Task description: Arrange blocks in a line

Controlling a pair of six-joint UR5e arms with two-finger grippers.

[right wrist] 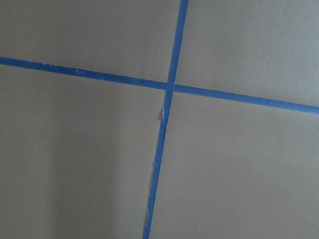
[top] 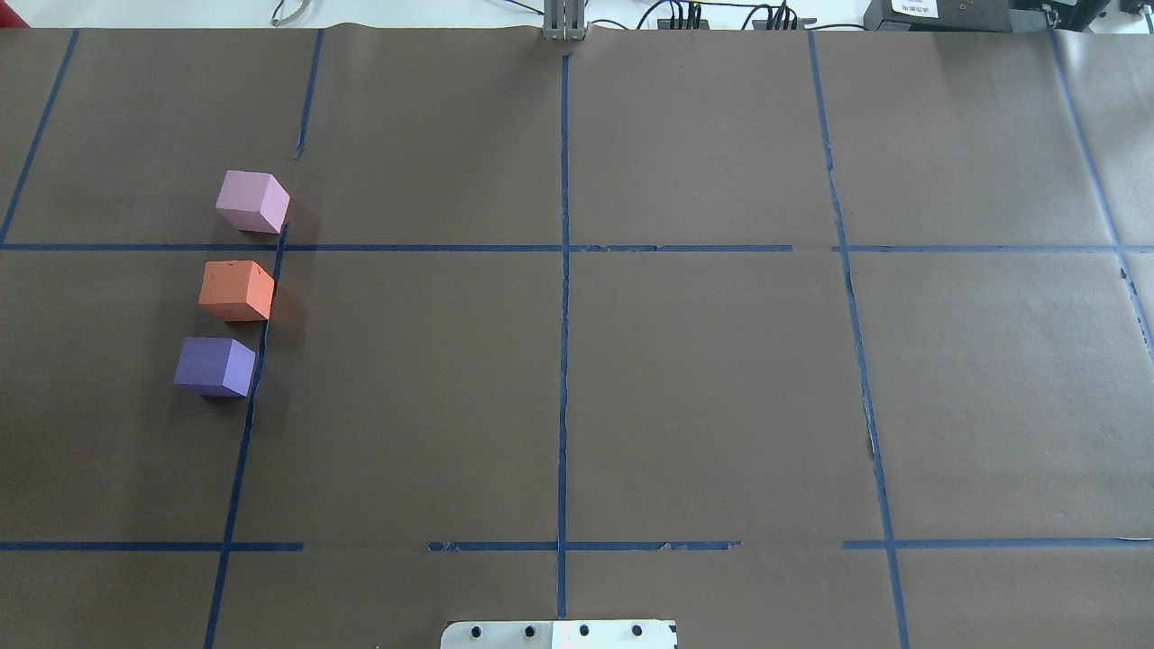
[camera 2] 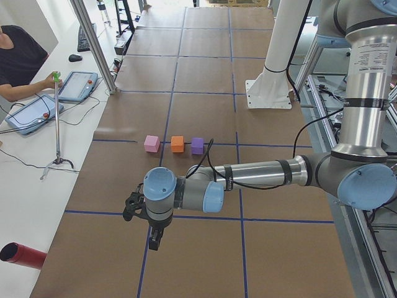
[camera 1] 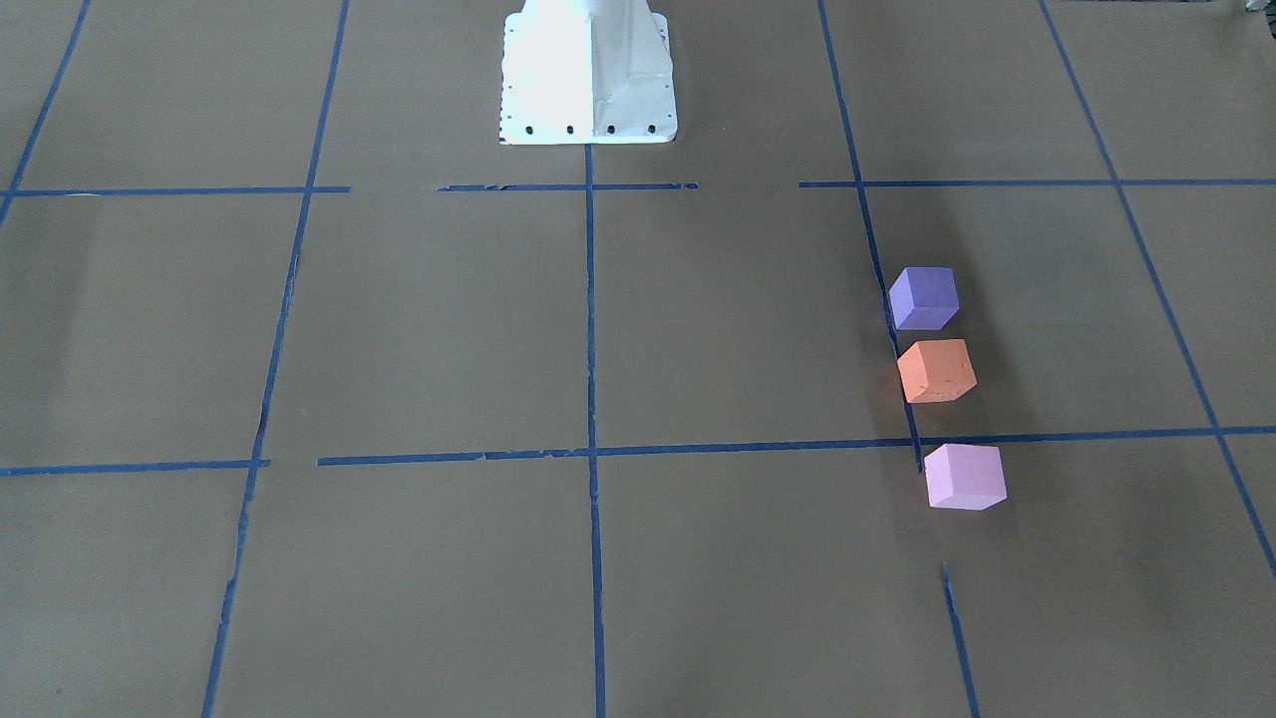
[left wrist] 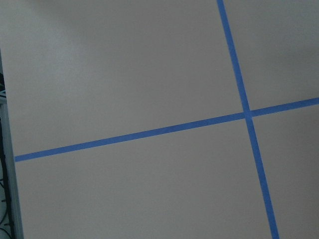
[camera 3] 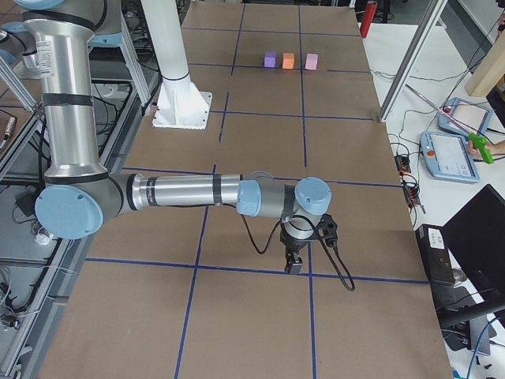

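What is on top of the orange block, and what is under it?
Nothing is on top of the orange block. It stands on the brown paper, beside a blue tape line. Whether tape runs under it is hidden.

a silver two-armed robot [camera 2: 363,93] with light blue round caps [camera 2: 366,188]
the silver tube left arm [camera 2: 260,172] and silver tube right arm [camera 3: 185,192] wear black bands [camera 2: 285,169] and a black cable [camera 2: 208,158], with a black left gripper [camera 2: 153,241] and black right gripper [camera 3: 294,264]; the white post foot [camera 1: 588,100] has dark holes.
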